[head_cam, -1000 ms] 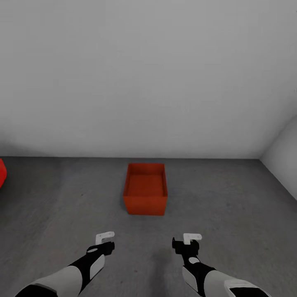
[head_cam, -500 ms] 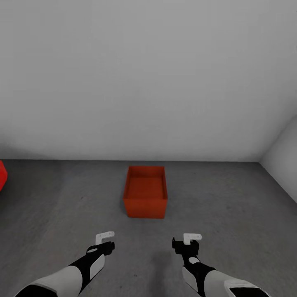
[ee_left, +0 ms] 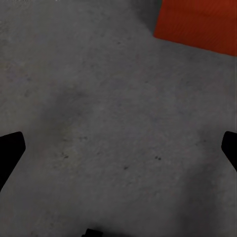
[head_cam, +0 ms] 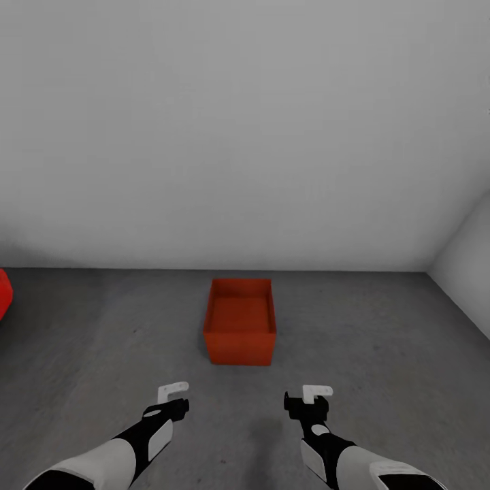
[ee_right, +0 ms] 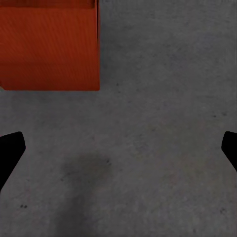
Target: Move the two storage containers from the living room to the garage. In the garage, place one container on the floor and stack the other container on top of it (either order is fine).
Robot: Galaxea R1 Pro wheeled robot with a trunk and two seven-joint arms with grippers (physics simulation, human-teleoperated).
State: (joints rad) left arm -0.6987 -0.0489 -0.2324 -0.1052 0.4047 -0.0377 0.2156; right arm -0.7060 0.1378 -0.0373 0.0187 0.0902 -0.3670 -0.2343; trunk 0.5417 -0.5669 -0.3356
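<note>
1. Head view: one storage container [head_cam: 240, 329] sits upright on the grey floor [head_cam: 374, 340], near the pale wall [head_cam: 245, 136] and well ahead of me. My left gripper [head_cam: 173, 396] and right gripper [head_cam: 312, 397] hang low on either side of it, both apart from it. A red shape [head_cam: 4, 292] shows at the left edge.
2. Left wrist view: my fingertips [ee_left: 11, 150] stand wide apart, holding nothing; the container's side [ee_left: 197, 24] lies beyond.
3. Right wrist view: my fingertips [ee_right: 10, 148] are spread wide and empty above the floor; the container [ee_right: 49, 47] sits ahead.
</note>
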